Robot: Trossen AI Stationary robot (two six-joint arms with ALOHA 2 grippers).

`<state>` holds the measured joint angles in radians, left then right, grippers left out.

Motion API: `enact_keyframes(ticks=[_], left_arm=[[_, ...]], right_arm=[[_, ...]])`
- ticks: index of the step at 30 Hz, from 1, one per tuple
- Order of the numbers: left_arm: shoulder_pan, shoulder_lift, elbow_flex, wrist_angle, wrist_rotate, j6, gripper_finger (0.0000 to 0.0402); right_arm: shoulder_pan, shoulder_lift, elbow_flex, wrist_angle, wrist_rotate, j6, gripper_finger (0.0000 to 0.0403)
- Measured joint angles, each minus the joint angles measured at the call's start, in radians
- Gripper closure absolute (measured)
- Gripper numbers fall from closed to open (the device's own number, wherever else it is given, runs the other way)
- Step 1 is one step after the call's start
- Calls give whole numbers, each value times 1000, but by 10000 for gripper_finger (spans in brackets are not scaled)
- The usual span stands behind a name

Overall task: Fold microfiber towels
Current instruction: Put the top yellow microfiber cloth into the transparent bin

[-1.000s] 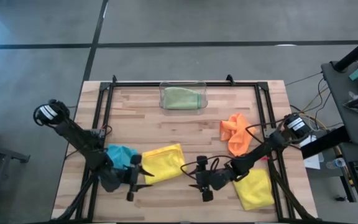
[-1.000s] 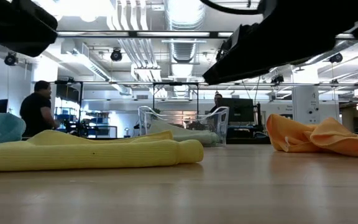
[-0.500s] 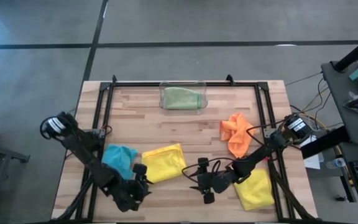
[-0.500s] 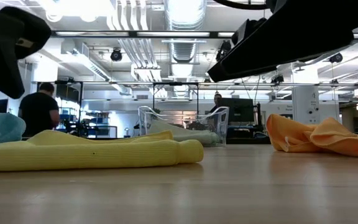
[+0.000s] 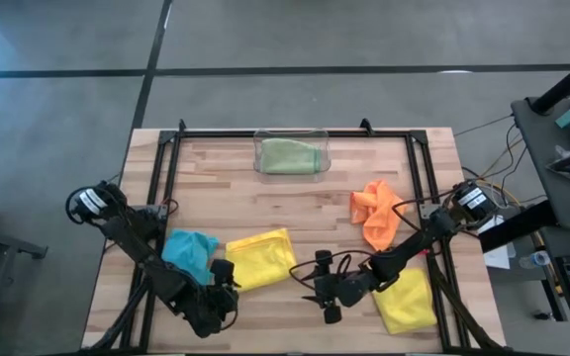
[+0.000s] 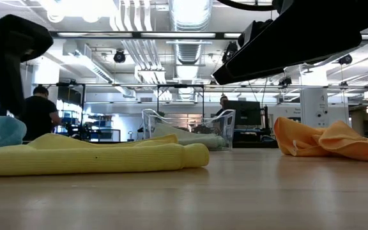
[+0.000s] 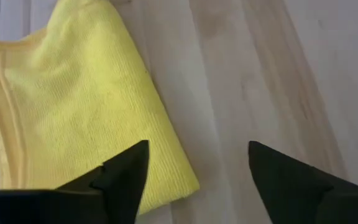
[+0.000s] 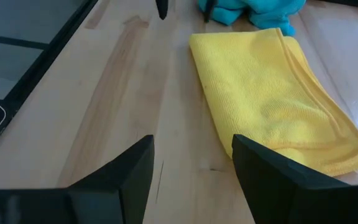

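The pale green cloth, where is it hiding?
In the high view, the pale green microfiber towel lies inside the clear plastic bin at the middle of the table's far edge, away from both arms.

This is a big open lab or workshop hall: bare ceiling ducts [image 6: 185,19] and pipes, rows of equipment racks [image 6: 179,105], monitors [image 6: 245,115], and a person [image 6: 38,115] working at benches.

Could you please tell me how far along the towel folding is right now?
Done: the pale green towel lies in the clear plastic bin. In hand: the folded yellow microfiber towel lies between the open, empty left claw and right claw. Left: the crumpled light blue towel, orange towel and second yellow towel.
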<state>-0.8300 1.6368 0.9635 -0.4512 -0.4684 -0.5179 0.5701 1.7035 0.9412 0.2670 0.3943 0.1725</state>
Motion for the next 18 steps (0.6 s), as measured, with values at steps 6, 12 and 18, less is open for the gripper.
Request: enact_keyframes(ticks=[6,12,18], left_arm=[[5,54,-3,2,-22,0,92],[5,124,36,-10,-95,-2,89],[4,214,136,-193,-99,-102,89]], right_arm=[[0,0,0,-1,0,0,197],[0,0,0,0,1,1,197],[0,0,0,0,3,1,197]])
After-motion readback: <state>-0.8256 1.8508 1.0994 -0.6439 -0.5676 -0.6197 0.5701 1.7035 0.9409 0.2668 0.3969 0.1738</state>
